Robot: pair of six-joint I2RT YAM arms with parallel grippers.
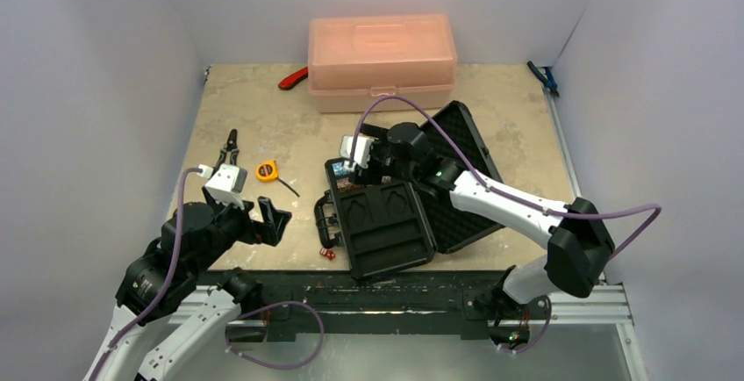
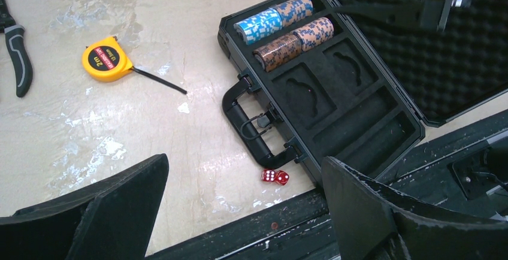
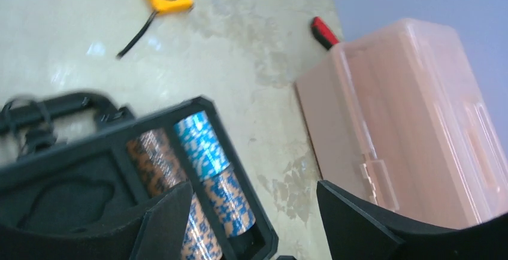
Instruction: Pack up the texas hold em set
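Beige mottled table (image 1: pixel 263 109), white walls.

Risk, left side: two red dice (image 2: pixel 275 177) lie loose at 7 o'clock of the open case (image 2: pixel 413 131), just beside its handle and near the front rail. A sloppy pinch could flick them off the edge.

Risk, right side: fingers could snag the chips (image 2: pixel 284 29) seated in the case's 11 o'clock corner.

Pose: left gripper (image 2: pixel 244 161) wide open, empty, tilted down, hovering near the dice. Right gripper (image 3: pixel 254 188) spread, empty, arm stretched out above the chips.
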